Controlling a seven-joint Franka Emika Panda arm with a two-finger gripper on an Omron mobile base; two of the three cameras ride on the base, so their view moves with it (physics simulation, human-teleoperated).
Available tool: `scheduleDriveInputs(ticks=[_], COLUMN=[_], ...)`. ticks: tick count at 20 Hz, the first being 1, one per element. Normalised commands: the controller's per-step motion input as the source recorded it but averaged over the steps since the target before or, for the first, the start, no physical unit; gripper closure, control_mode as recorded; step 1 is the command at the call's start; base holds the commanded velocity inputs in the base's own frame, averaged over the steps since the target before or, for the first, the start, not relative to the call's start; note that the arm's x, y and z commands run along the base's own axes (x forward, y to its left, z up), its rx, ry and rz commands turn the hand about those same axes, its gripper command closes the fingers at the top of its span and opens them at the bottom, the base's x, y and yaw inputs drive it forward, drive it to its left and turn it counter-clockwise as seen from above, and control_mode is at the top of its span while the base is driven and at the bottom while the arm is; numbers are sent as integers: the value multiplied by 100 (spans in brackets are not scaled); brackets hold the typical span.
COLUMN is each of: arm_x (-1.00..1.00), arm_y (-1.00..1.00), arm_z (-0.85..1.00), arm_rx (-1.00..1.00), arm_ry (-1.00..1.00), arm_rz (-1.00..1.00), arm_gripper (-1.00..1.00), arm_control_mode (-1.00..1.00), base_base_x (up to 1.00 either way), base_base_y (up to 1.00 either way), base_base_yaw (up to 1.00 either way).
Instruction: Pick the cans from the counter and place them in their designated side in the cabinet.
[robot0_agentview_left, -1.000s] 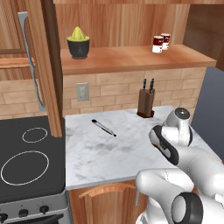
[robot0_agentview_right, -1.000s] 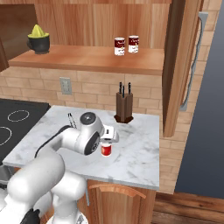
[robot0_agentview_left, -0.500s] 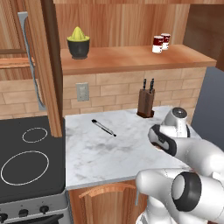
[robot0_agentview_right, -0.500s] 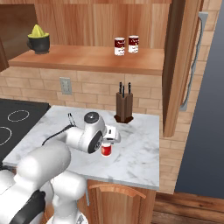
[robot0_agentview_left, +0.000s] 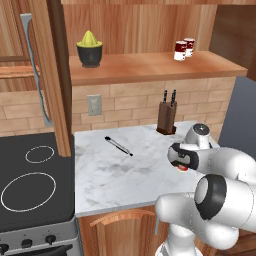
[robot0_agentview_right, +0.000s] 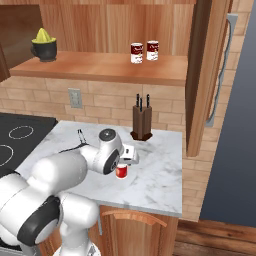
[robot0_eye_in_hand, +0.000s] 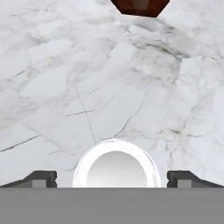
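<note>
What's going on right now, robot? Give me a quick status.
Tool open, fingers either side of a red can on the counter, not closed on it. Two cans already on the cabinet shelf. Knife block stands behind.

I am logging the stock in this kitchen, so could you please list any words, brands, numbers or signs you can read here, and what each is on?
No text can be read anywhere.
Two cans on the cabinet shelf: white bands or labels, any print too small and blurred to read.
Red can on the counter, under the open gripper: no print can be made out.
Knife block, juicer, wall outlet, stove: no writing visible.
</note>
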Motion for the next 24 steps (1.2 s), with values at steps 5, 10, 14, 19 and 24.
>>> scheduleDriveInputs(ticks=[5, 10, 14, 19, 24], arm_x=[15, 7, 0, 0, 1], arm_y=[-1, -4, -12, -2, 0], arm_z=[-14, -10, -5, 4, 35], arm_rx=[0, 0, 0, 0, 1], arm_ry=[1, 1, 0, 0, 0], arm_rz=[0, 0, 0, 0, 0], arm_gripper=[-100, 100, 100, 100, 100], arm_control_mode=[-100, -100, -100, -100, -100], base_base_x=[0, 0, 0, 0, 0], base_base_y=[0, 0, 0, 0, 0], base_base_yaw=[0, 0, 0, 0, 0])
